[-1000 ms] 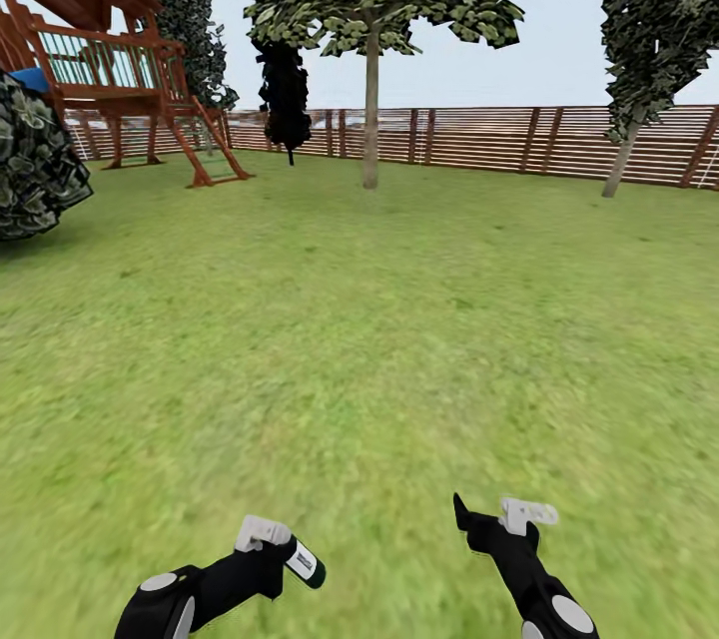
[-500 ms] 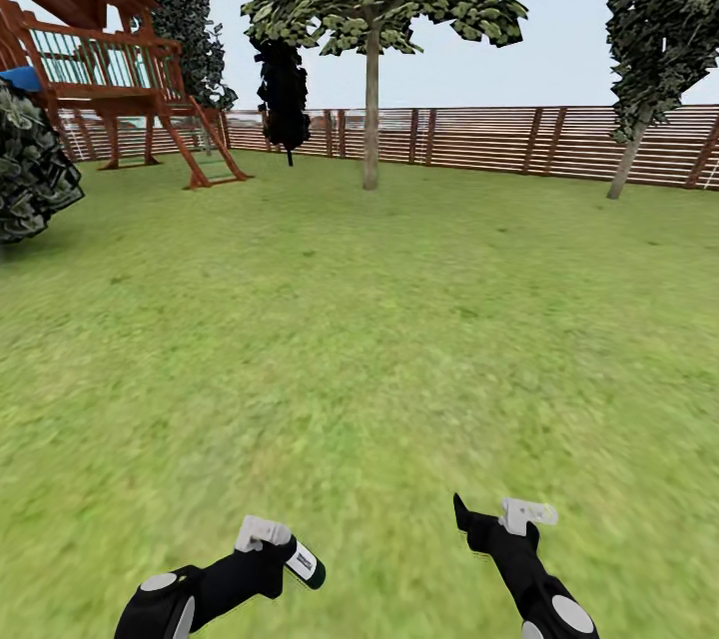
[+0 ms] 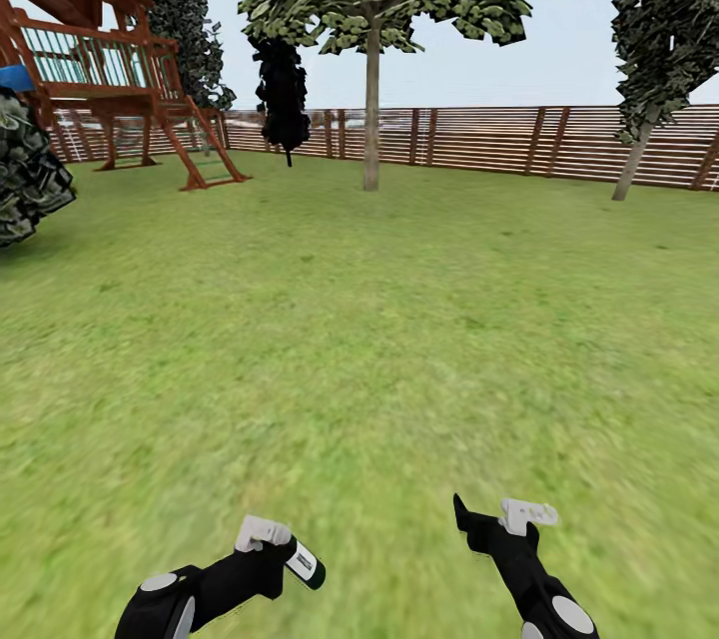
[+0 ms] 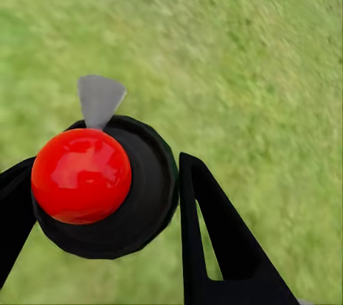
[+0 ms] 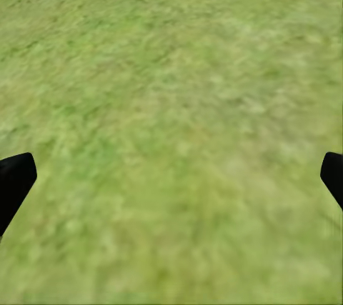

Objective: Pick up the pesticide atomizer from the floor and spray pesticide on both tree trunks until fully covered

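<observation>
Atomizer (image 3: pixel 303 561) pickup is judged done, the bottle being clamped in the left gripper (image 3: pixel 283 547) while the right gripper (image 3: pixel 491 515) is spread wide and empty, and both trunks (image 3: pixel 371 100) beyond, near the fence (image 3: pixel 479 137), are left unsprayed.

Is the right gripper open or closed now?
Open. In the right wrist view, the right gripper has its two dark fingertips far apart at opposite edges, with only grass between them.

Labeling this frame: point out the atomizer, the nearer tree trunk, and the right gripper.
pesticide atomizer (image 3: pixel 303 561), head view, labelled bottle body.
tree trunk (image 3: pixel 371 110), head view, mid trunk.
right gripper (image 3: pixel 496 513), head view, between fingertips.
</observation>
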You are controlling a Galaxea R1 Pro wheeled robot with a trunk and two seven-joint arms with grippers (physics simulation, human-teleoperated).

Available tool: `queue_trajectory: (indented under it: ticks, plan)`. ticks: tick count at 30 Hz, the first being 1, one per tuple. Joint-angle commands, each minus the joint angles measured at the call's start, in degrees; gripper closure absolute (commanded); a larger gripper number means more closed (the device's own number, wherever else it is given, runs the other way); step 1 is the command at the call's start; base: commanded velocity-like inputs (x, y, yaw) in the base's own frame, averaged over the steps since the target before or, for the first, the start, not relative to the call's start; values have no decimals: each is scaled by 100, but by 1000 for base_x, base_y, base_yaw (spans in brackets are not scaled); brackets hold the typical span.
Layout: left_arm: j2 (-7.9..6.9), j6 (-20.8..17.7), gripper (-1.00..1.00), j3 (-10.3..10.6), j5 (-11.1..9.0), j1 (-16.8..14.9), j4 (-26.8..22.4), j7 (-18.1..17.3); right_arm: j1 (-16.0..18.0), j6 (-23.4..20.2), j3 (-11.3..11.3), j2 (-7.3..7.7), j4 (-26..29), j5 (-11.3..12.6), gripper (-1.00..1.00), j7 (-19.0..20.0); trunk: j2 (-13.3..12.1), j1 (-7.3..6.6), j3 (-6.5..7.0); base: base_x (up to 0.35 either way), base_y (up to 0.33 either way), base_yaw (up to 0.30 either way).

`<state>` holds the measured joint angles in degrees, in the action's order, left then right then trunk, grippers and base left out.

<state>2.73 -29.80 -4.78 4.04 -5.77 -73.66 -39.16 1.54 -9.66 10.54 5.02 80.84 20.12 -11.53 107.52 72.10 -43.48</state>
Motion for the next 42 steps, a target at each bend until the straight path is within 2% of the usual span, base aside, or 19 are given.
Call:
queue_trajectory:
  ticks: [1,31,36,42]
  plan:
    - [8,-26,100,-21,45,-4,-8,-39,4,-19,18,7,10,44,-100,-50,3,3,-6,342,0,0]
    - [8,-26,100,-16,45,-3,-16,-39,-61,-26,18,7,154,43,-100,-51,3,3,-6,342,0,0]
    - [8,-26,100,-15,45,-4,-16,-39,-126,-373,11,7,285,37,-100,-51,3,3,-6,342,0,0]
    - [8,-26,100,-14,45,-3,-14,-39,-136,-459,6,0,321,36,-100,-51,3,3,-6,342,0,0]
